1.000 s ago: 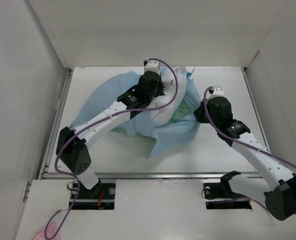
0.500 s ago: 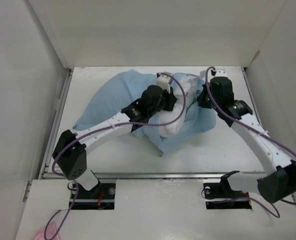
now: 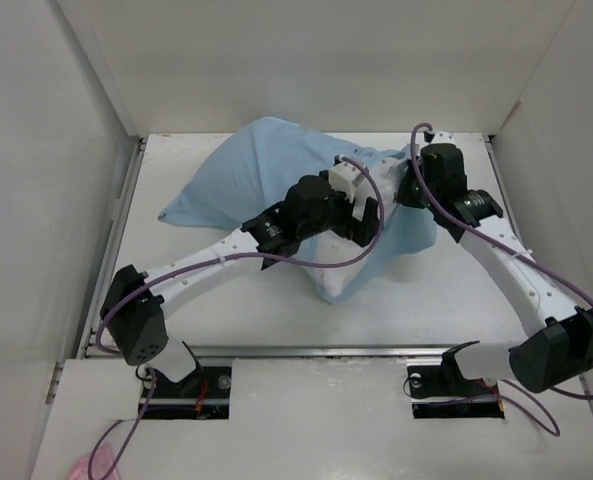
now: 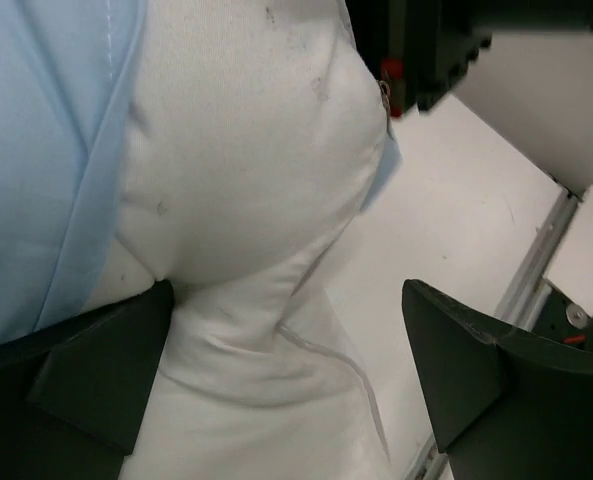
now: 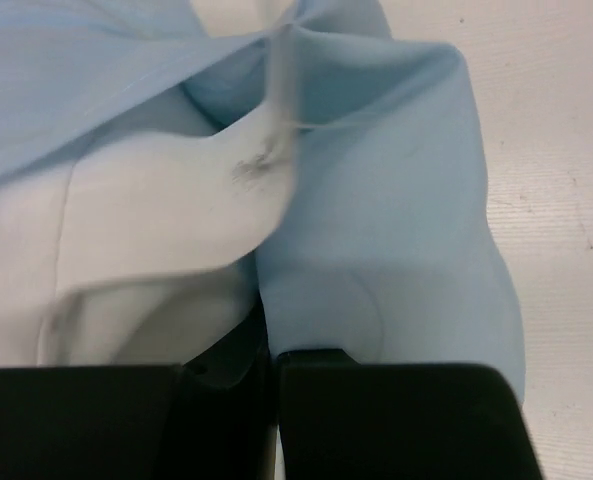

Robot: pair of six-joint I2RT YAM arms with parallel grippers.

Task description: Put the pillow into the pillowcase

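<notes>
Two grippers, pillow partly cased

On the table the pillowcase lies bunched toward the far side. The pillow sits partly inside, its white end bulging out. Both look soft and light. The cloth is thin, likely slippery: pinch the hem, squeeze the pillow's bulk. My left gripper gapes wide astride that bulge; my right gripper is clamped on blue cloth.

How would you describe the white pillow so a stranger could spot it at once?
On the white table lies a heap of thin light blue cloth, the pillowcase. Bulging out of its near side is the plump white fabric pillow: thick, stuffed and white, unlike the thin blue cloth around it.
</notes>
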